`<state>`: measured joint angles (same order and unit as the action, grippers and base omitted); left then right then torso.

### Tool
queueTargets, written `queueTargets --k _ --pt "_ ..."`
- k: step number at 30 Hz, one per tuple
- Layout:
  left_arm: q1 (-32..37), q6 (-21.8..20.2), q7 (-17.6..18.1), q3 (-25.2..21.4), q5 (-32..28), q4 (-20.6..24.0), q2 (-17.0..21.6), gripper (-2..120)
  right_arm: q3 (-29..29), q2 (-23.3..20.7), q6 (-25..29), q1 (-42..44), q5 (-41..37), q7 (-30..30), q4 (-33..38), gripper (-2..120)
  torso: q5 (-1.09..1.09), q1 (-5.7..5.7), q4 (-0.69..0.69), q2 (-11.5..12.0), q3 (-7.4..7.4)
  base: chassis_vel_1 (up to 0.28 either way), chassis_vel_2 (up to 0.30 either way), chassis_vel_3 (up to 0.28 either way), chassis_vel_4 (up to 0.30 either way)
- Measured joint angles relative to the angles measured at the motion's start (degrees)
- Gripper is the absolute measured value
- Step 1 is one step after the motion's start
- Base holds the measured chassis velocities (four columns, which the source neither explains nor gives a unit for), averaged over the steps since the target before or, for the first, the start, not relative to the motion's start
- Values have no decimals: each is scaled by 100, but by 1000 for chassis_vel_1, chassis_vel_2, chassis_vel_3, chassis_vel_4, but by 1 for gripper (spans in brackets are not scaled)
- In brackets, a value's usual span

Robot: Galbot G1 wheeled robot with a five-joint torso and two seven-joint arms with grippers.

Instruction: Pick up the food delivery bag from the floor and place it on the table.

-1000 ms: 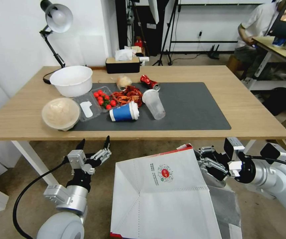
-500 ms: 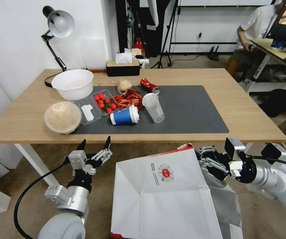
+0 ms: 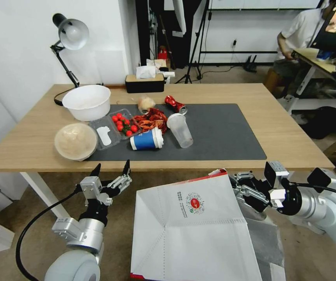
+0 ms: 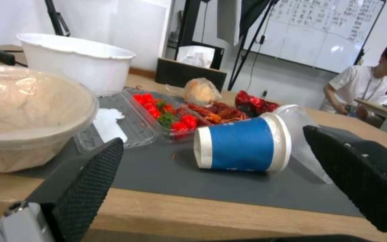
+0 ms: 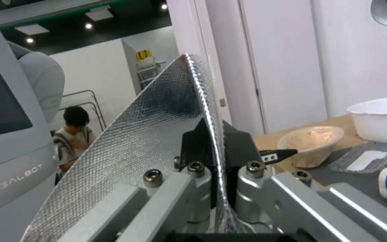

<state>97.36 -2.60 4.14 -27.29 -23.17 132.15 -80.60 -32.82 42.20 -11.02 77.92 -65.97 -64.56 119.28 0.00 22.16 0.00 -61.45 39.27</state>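
Head view: large white paper-like food delivery bag [image 3: 193, 230] with red side trim and a round red logo sits low in front of the robot, below the near edge of the light-wood table [image 3: 285, 132], tilted with its printed face up. Right gripper [image 3: 241, 192] is at the bag's right upper edge, jaws clamped on the bag wall. Left gripper [image 3: 111, 171] hangs just left of the bag, not touching it, jaws apart, tips pointing up toward the table edge. Beige-brown floor [image 3: 31, 218] shows under the table and around the bag. On the table a dark grey mat [image 3: 222, 132] carries a blue paper cup [image 3: 146, 139] lying on its side, a clear plastic cup [image 3: 180, 130] also tipped over, a clear tray of red cherry tomatoes [image 3: 123, 121], a crushed red can [image 3: 175, 104] and a lidded beige bowl [image 3: 75, 141]. White plastic bowl [image 3: 86, 102] stands behind, black desk lamp [image 3: 68, 37] at the far left corner.

Left wrist view: two black textured fingers [image 4: 86, 181] spread wide, nothing between them; blue cup [image 4: 243, 145] and tomatoes [image 4: 166, 112] lie beyond on the mat.

Right wrist view: black fingertips [image 5: 198, 144] are pressed together on the bag's silver foil-lined edge [image 5: 158, 134], which rises between them.
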Motion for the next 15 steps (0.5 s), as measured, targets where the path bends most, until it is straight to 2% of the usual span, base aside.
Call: queueTargets --k 2,10,15 --pt "11 0 0 -3 1 19 5 100 -7 5 1 16 0 0 9 0 0 45 0 -93 49 0 0 0 0" --pt "23 -5 -1 -5 -2 41 8 100 -47 -6 3 50 0 2 27 0 1 103 0 -235 132 0 0 0 0" --pt "36 -7 -7 -11 -16 49 24 100 -109 -23 9 118 -1 3 53 0 0 200 0 -445 246 0 0 0 0"
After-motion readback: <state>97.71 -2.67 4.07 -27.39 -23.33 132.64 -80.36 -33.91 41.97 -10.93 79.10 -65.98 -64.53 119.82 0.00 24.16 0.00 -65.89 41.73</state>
